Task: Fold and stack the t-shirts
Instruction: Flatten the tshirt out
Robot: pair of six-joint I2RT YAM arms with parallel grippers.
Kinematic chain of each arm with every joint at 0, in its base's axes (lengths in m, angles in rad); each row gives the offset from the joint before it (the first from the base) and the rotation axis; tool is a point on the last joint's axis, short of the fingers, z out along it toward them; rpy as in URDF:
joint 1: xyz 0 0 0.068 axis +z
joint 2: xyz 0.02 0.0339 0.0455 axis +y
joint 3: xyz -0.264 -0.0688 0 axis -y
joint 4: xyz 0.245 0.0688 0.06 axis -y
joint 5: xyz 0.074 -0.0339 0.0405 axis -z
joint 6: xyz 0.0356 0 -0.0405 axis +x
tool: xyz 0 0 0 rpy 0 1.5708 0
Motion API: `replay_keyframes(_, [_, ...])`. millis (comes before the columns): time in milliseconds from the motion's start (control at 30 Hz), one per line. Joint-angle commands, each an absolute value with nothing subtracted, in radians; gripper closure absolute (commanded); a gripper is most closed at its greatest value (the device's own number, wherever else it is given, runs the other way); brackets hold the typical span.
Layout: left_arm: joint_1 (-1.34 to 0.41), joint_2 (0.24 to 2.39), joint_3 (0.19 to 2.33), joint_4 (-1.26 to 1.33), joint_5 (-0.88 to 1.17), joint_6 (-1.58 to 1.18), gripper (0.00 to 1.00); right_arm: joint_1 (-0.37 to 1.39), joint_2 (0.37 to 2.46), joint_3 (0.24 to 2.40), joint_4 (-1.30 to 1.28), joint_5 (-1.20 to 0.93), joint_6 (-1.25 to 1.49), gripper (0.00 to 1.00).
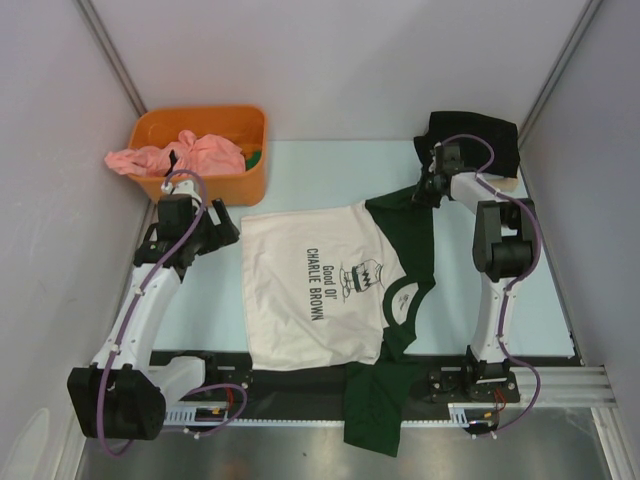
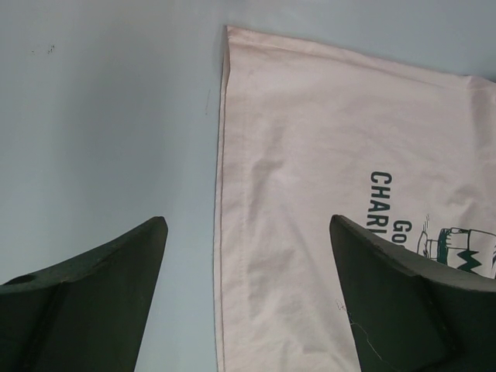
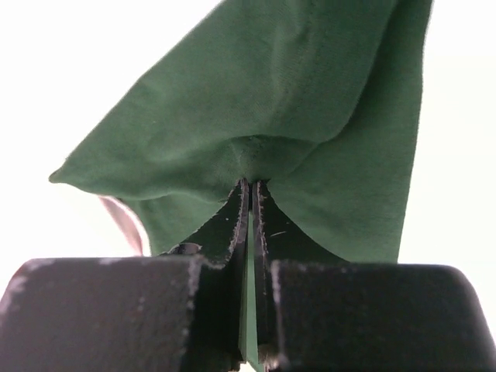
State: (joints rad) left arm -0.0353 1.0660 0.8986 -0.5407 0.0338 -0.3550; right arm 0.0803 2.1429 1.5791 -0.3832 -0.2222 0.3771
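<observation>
Three shirts can be counted for certain: one cream shirt [image 1: 310,290] with green sleeves at the centre, one black shirt [image 1: 480,135] at one o'clock, and one pink shirt [image 1: 190,155] at eleven o'clock. A scrap of green cloth [image 1: 256,157] beside the pink one may be a fourth; too little shows to tell. One orange bin [image 1: 200,188]. One table [image 1: 330,170]. Two arms: left arm [image 1: 140,310] at seven o'clock, right arm [image 1: 490,315] at four o'clock. Two grippers: left gripper [image 2: 248,225], right gripper [image 3: 252,186].
</observation>
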Motion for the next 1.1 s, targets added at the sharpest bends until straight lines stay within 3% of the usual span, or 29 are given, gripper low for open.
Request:
replay_keyframes(0, [-0.041,1.040,0.900,-0.511,0.046,-0.336,0.08,0.095,2.141,1.704,-0.376,-0.258,0.380,1.00])
replay_keyframes(67, [-0.041,1.040,0.900,-0.512,0.046,-0.336,0.08,0.107,2.206,1.805,-0.411,-0.274,0.379,1.00])
replay_keyframes(167, [-0.040,1.040,0.902,-0.512,0.043,-0.334,0.08,0.136,2.356,2.161,-0.465,-0.331,0.380,1.00])
replay_keyframes(267, [-0.040,1.048,0.902,-0.512,0.035,-0.333,0.08,0.167,2.517,2.368,-0.469,-0.370,0.391,1.00])
replay_keyframes(333, [-0.040,1.052,0.902,-0.514,0.034,-0.333,0.08,0.175,2.607,2.507,-0.471,-0.365,0.406,0.46])
replay_keyframes(400, [-0.040,1.061,0.899,-0.512,0.037,-0.334,0.08,0.170,2.615,2.516,-0.453,-0.357,0.431,0.03])
replay_keyframes(467, [-0.040,1.071,0.899,-0.509,0.040,-0.336,0.08,0.166,2.576,2.426,-0.439,-0.347,0.430,0.00])
replay_keyframes(600, [-0.040,1.114,0.911,-0.506,0.058,-0.356,0.08,0.170,2.253,2.038,-0.280,-0.284,0.393,0.00])
replay_keyframes(800, [-0.022,1.203,0.920,-0.480,0.090,-0.440,0.11,0.147,1.852,1.581,-0.259,-0.175,0.370,0.00])
replay_keyframes(1067, [-0.014,1.426,0.925,-0.325,0.061,-0.567,0.20,0.020,1.651,1.235,-0.290,-0.222,0.379,0.00])
